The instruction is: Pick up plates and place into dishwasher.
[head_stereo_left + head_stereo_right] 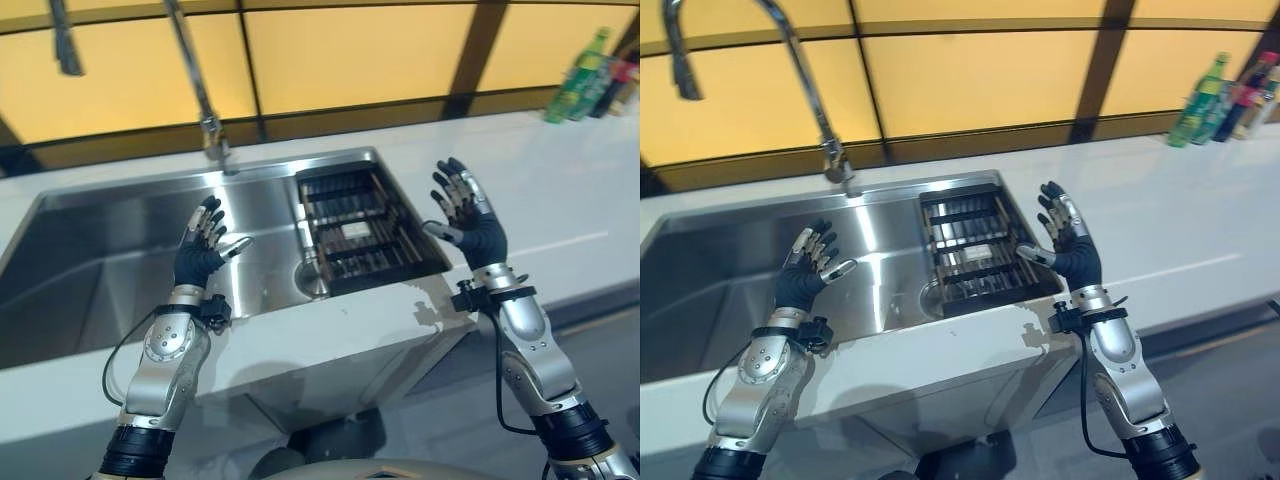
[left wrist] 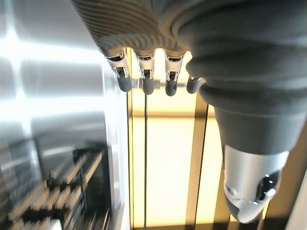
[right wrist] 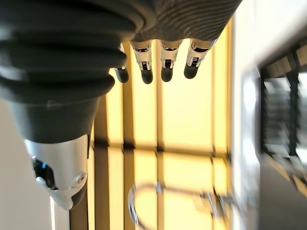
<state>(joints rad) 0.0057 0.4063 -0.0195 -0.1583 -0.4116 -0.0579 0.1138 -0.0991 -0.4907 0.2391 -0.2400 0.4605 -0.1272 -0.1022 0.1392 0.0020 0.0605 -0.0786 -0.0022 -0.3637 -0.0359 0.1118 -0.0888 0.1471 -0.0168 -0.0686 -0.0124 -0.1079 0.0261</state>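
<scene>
Both the left hand (image 1: pixel 200 255) and the right hand (image 1: pixel 470 220) hover raised with fingers spread, holding nothing. Between them, the dark slatted rack (image 1: pixel 365 230) sits in the brushed-steel sink (image 1: pixel 120 250) holding no plates (none in sight anywhere), which fits either plates yet to come or already stowed elsewhere. Glossy white counter (image 1: pixel 560 190).

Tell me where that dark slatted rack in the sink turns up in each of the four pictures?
Left eye view: the dark rack sits in the sink's right part, centre of the picture.
Right eye view: the same, slightly right of centre.
Left wrist view: blurred slats in the lower left corner.
Right wrist view: blurred dark bars at the right edge.
Shared landmark: the yellow wall panels.
</scene>
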